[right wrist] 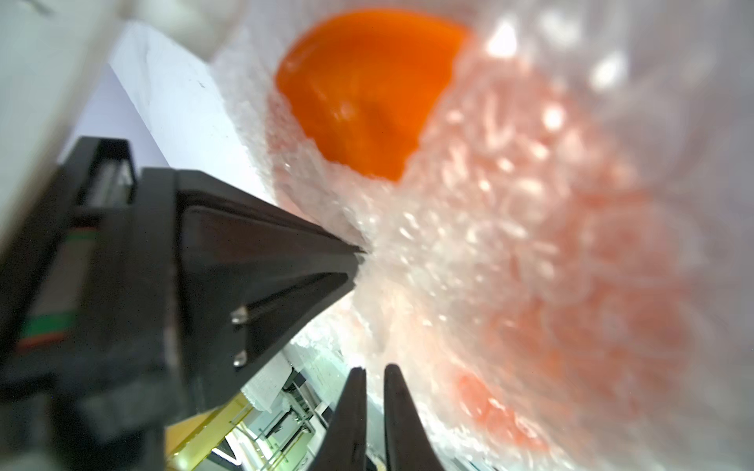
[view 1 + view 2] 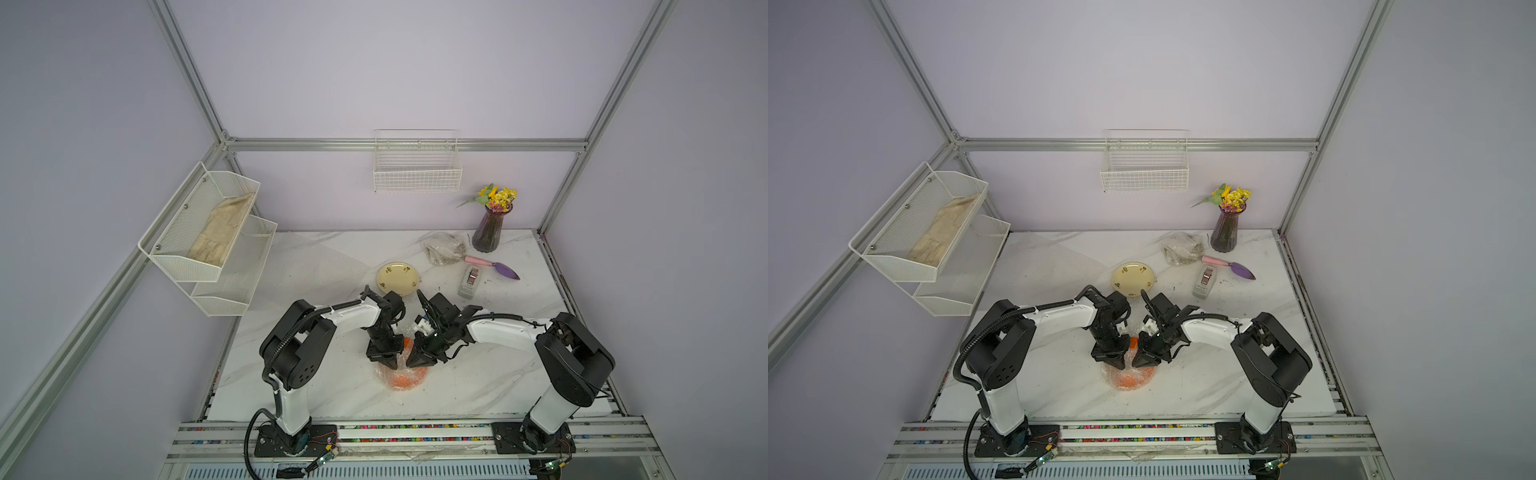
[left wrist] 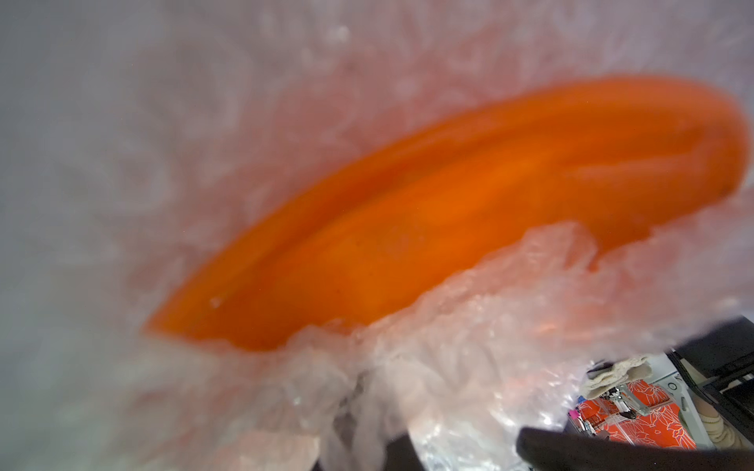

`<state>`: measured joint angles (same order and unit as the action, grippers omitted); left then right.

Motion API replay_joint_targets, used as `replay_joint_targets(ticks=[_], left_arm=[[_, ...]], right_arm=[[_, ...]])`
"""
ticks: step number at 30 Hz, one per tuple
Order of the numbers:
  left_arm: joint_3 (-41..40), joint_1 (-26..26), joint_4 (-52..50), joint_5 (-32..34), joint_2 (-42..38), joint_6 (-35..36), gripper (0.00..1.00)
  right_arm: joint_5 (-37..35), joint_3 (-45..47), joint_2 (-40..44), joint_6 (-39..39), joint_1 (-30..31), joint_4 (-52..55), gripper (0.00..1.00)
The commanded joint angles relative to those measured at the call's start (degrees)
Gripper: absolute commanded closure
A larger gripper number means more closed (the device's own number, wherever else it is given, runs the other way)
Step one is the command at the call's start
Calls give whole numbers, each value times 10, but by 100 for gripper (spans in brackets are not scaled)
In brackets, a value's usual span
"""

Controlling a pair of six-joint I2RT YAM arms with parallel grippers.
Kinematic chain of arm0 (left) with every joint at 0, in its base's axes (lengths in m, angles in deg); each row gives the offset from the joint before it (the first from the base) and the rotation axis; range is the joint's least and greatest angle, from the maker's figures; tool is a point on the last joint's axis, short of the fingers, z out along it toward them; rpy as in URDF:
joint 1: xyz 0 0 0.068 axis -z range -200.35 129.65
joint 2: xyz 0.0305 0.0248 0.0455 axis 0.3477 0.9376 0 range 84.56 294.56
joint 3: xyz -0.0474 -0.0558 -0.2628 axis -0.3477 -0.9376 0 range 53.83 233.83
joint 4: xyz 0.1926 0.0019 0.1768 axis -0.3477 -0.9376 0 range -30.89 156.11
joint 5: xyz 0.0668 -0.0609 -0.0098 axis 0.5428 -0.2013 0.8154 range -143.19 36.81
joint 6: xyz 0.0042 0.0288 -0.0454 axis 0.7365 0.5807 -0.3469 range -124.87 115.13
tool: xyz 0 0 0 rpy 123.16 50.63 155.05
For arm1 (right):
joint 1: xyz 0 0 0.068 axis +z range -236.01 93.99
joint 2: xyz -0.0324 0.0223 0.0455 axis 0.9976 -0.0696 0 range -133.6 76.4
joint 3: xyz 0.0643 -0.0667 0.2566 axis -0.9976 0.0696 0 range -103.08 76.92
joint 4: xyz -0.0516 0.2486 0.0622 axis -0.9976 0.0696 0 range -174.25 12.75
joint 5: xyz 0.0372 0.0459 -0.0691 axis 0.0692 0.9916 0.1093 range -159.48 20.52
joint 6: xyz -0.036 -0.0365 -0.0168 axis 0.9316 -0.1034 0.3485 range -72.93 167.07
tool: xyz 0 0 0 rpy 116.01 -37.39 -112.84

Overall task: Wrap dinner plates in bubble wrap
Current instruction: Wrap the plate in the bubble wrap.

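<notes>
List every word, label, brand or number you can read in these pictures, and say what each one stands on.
No text can be read for certain in any view.
Pale yellow plate: the dark marks are ornament, not letters.
Tape dispenser: any label is too small to read.
Left wrist view, past the bubble wrap: the background marks are too blurred to read.

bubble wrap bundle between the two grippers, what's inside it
An orange plate: part of its surface shows bare through the opening in the bubble wrap. The rest is only an orange tint through the plastic; anything under the plate is hidden.
</notes>
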<state>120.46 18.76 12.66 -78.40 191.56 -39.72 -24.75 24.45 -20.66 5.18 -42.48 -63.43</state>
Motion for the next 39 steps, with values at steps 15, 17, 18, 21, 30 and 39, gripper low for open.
replay_joint_targets(ticks=[15,17,18,21,30,39], left_arm=[[-45,-2,1,127,6,57,92],[-46,-2,3,132,5,68,92],[-46,-2,3,134,5,74,92],[-46,-2,4,134,3,87,92],[-50,-2,8,133,4,87,92],[-47,-2,9,144,2,88,93]], right_arm=[[26,-14,40,32,-144,-24,76],[29,-7,33,38,-195,-28,71],[29,-4,25,41,-219,-34,68],[15,-2,1,48,-259,-57,61],[-43,-21,-83,32,-272,-123,54],[-95,-56,-100,51,-287,-124,77]])
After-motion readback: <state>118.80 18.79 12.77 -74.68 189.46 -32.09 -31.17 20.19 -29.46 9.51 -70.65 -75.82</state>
